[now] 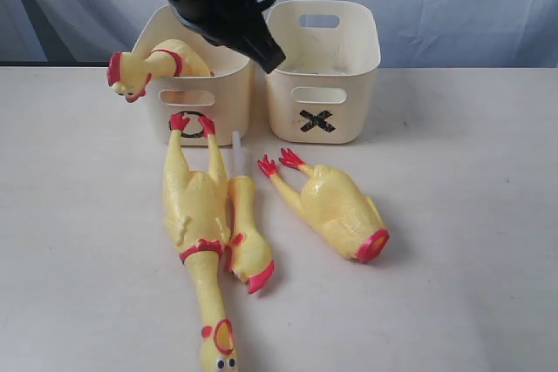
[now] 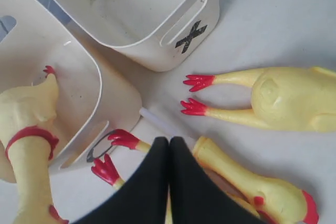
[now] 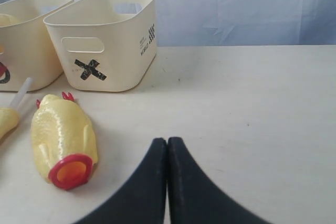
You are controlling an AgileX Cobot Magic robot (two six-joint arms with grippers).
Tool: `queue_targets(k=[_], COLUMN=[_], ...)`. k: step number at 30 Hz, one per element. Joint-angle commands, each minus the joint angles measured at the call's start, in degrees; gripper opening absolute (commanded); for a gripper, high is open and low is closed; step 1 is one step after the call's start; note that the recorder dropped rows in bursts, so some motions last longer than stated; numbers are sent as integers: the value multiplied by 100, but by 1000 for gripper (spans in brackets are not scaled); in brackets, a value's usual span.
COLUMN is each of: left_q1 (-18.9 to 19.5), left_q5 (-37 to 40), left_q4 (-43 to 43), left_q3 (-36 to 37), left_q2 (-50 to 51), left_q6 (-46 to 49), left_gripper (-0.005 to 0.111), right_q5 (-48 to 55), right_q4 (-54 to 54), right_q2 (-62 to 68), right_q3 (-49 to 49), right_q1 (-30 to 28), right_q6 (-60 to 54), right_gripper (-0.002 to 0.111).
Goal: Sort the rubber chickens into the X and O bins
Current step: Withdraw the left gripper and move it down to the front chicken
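Exterior view: two cream bins stand side by side at the back of the table (image 1: 471,215), close together but not touching. The O bin (image 1: 235,93) is on the left and the X bin (image 1: 349,84) on the right.

- Draped chicken (image 1: 161,60): in the O bin. Its neck lies over the left rim and its head hangs outside.
- Long chicken (image 1: 196,206): flat on the table in front of the O bin. Its red feet are against the front wall and overlap the black O. Its head points to the near edge.
- Stick piece (image 1: 248,237): lies along the long chicken's right side, touching it. Its white stick (image 1: 235,141) points at the right end of the O bin's front, and its red end is toward the near edge.
- Headless body (image 1: 336,206): right of the stick piece and apart from it, lying at a slant. Its feet point toward the X bin without touching it. The red-rimmed neck opening faces near right.

Left gripper (image 1: 270,60): raised, with its tip over the gap between the bins, beside the O bin's right rim. In the left wrist view its black fingers (image 2: 152,182) are pressed together with nothing between them. Both bins and the table chickens lie below.

Right gripper (image 3: 167,142): seen only in the right wrist view, raised over bare table. Its fingers (image 3: 186,187) are pressed together and hold nothing. The headless body lies near it, and the X bin is beyond that.
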Motion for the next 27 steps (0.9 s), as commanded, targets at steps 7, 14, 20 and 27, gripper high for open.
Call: queue_targets(k=[7,14,20,27], left_q1=[-333,-885,-1293,-1669], left_q5=[-77,-104,-182,-555], left_q4=[70,32,69,0], left_q3=[1213,2069,2844,3819], left_q2=[-1140,-1945,-2432,-2779], left_q6=[-1092,-1820,-2564,-3278], left_gripper=[0,0,0,0], right_q5=[-32,-32,-32,-32], right_q4=[-2,-2,-2,-2], right_q2=[-31,-31,-31,-31], right_q3=[28,28,28,28], right_q1=[-13,-13,-13,-13], right_q6=[-7,-7,-7,-7], right_gripper=[0,0,0,0])
